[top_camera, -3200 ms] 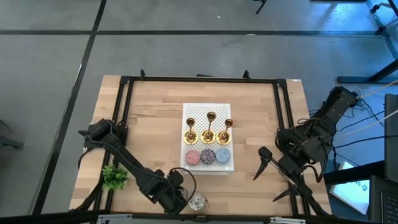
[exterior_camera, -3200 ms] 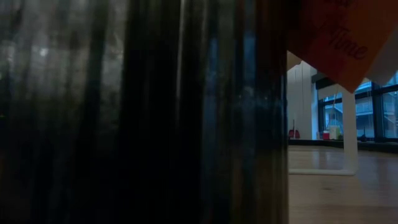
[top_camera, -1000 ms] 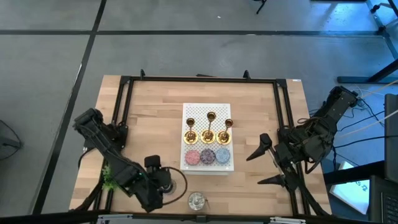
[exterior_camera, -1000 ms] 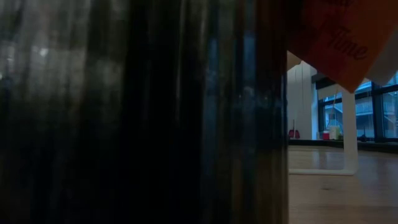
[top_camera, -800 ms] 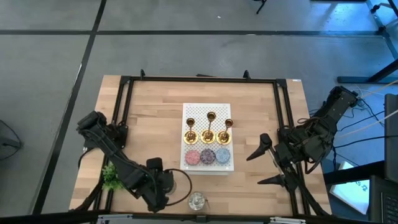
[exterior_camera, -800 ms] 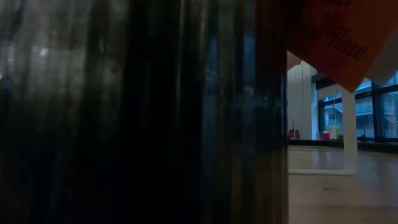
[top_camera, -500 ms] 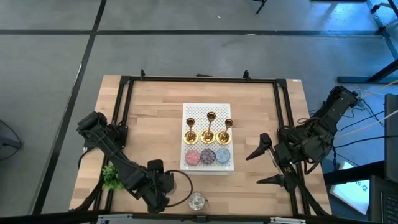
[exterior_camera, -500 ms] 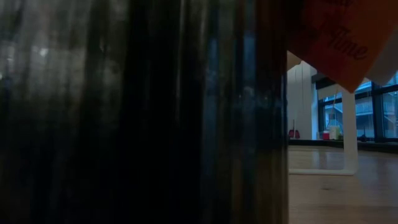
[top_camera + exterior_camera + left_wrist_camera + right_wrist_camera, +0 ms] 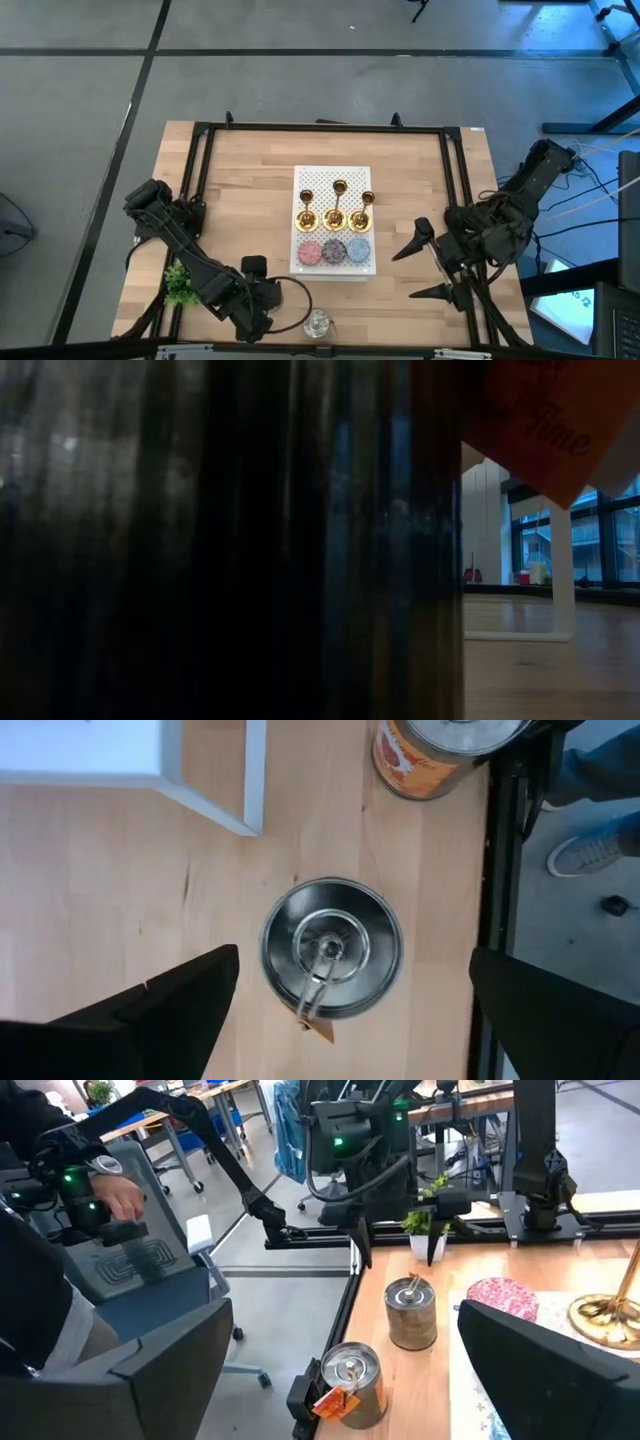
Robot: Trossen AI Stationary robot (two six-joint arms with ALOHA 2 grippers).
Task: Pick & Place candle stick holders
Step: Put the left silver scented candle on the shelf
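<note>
Left gripper (image 9: pixel 345 1010) jaws were spread wide, empty, hovering over a shiny round metal pot (image 9: pixel 331 947) near the table's front edge; arm folded low along the left rail. Right gripper (image 9: pixel 428 262) also gaped wide, empty, right of the white perforated board (image 9: pixel 334 183), arm bent in from the right edge. Three brass candle stick holders (image 9: pixel 336 208) stood upright in a row on that board, behind three flat discs (image 9: pixel 335 251). Low view was blocked by a dark blurred surface.

Grey floor (image 9: pixel 80 90) with dark seams, tall windows (image 9: pixel 575 550) (daylit) beyond pale wood.
</note>
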